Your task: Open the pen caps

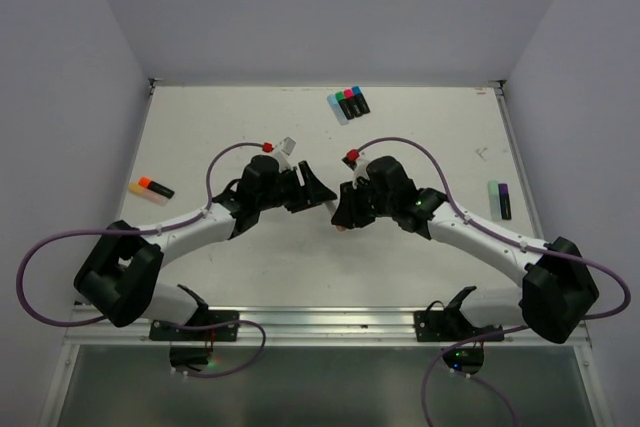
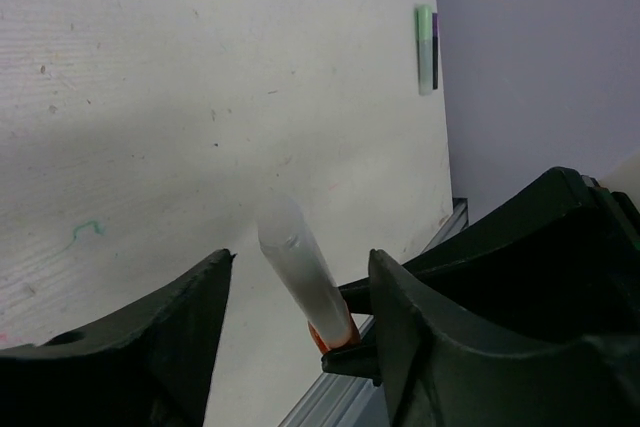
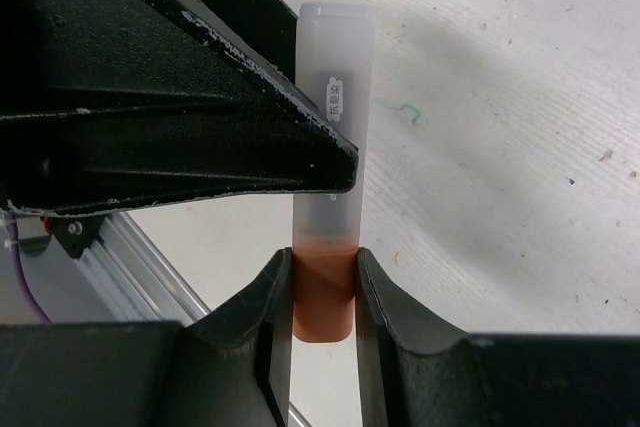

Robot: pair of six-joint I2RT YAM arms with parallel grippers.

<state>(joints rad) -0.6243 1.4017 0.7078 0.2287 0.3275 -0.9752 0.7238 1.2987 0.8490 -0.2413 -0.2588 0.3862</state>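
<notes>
My right gripper (image 3: 324,259) is shut on an orange pen cap (image 3: 323,307). The cap sits on a translucent pale pen body (image 3: 335,97) that points away from the jaws. My left gripper (image 2: 302,257) is open, one finger on each side of that pen body (image 2: 285,232), with a gap on both sides. The orange cap (image 2: 333,335) shows at the pen's near end, between the right gripper's fingers (image 2: 352,359). In the top view the left gripper (image 1: 318,190) and right gripper (image 1: 345,209) meet tip to tip over the table's middle.
An orange-capped black highlighter (image 1: 152,187) lies at the left. Several capped highlighters (image 1: 348,103) lie in a row at the back. A green and a purple one (image 1: 500,199) lie at the right, also seen from the left wrist (image 2: 426,47). A metal rail (image 1: 320,319) runs along the near edge.
</notes>
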